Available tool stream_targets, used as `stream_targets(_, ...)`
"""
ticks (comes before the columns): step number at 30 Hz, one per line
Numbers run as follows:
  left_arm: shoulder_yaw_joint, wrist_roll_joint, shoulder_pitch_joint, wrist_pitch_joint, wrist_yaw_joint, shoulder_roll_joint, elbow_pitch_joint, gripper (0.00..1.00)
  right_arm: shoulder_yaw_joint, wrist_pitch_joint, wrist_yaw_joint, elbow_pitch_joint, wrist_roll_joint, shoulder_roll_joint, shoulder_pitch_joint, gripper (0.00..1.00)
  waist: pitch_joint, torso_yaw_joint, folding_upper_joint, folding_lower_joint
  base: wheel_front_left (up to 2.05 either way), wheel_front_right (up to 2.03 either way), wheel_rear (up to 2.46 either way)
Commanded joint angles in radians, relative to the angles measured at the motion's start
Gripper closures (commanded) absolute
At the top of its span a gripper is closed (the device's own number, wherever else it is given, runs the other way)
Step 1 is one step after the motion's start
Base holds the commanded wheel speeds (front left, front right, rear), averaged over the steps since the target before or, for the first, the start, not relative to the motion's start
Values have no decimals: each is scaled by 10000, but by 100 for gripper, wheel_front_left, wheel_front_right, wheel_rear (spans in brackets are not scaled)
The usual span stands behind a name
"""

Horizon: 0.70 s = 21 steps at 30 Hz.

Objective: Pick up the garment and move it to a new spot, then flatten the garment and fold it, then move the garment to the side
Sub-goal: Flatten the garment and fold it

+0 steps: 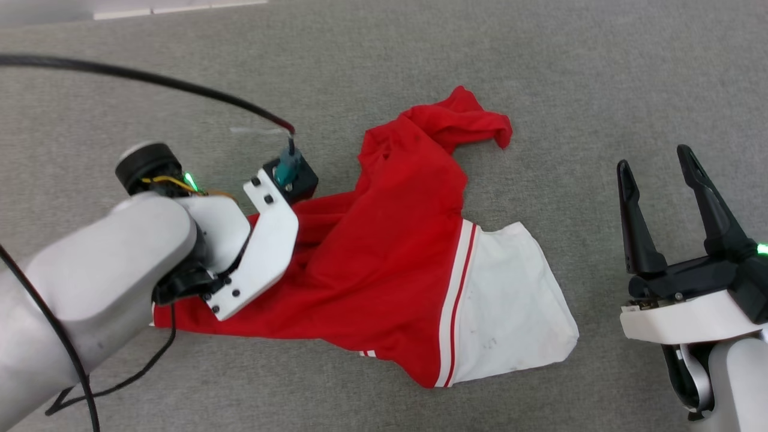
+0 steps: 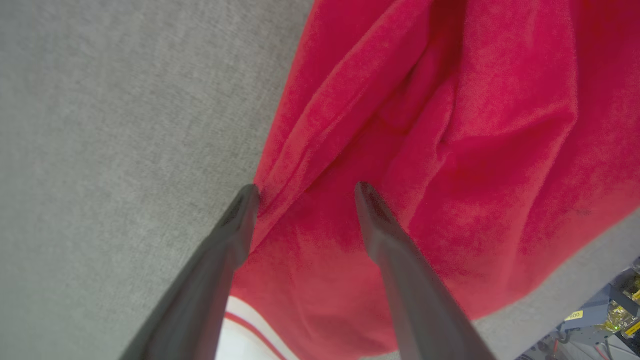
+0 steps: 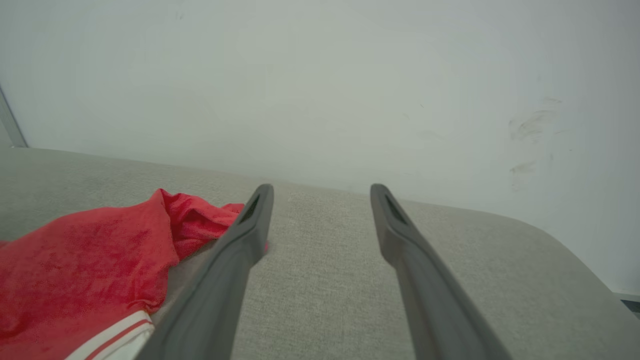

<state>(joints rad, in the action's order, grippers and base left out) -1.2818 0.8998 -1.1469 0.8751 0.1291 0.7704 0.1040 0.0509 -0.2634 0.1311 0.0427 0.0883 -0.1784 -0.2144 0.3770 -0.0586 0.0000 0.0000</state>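
Nearest us, our left claw (image 2: 305, 192) pointed down over the left edge of the garment (image 1: 390, 258). Its fingers stood apart, one at the cloth's border and one over the red folds, with nothing pinched. We judged it was placed there to work that edge for the flattening. Our right claw (image 1: 654, 159) waited off to the right, clear of the cloth, fingers spread and empty, probably ready for the other side.

The red jersey lay crumpled in the middle of the grey table (image 1: 540, 72). Its body was bunched in long creases, and one white sleeve (image 1: 510, 294) with striped trim spread toward the right claw. A red corner was twisted up on the far side, so it seemed far from flat.

Our pale left forearm (image 1: 108, 270) hid the garment's left part from the head view. The black cable (image 1: 150, 78) arching above the table might snag. Beyond lay the table's rounded edge, then a pale wall (image 3: 320, 75).
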Motion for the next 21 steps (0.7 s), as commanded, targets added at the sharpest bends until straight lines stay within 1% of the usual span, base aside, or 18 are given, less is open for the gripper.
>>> stream_targets(1,30,-113,266,168,-8,-90,-7,0,24,-19,-7,15,3,37,-189,0,299,-253,0,0,0,0,0)
stream_targets(4,4,-350,610,363,-6,-148,39,0,36,-17,-7,-17,-22,66,-259,0,419,-326,0,0,0,0,0)
stream_targets(6,-66,-730,912,470,-7,-221,118,0,58,-19,-7,-31,-39,89,-334,0,500,-376,0,0,0,0,0)
stream_targets(9,-124,-936,1058,183,-22,-315,415,0,74,-18,-7,-77,-70,74,-320,0,529,-386,0,0,0,0,0)
stream_targets(10,-122,-1072,1015,72,-26,-323,443,91,71,-19,-7,-96,-82,63,-333,0,515,-379,0,0,0,0,0)
stream_targets(11,-107,-1153,958,-46,-29,-326,404,100,49,-18,-7,-112,-91,47,-339,0,483,-358,0,0,0,0,0)
stream_targets(14,-37,-825,392,-596,-20,-241,397,100,-22,-18,-7,-129,-75,-1,-281,0,351,-262,0,0,0,0,0)
stream_targets(17,33,-469,-484,-1543,-20,-60,576,100,-53,-18,-7,-64,-79,-1,-220,0,243,-220,0,0,0,0,0)
stream_targets(21,93,-109,-1281,-2803,-18,-58,1347,100,-23,-18,-7,0,-79,13,-259,0,233,-287,0,0,0,0,0)
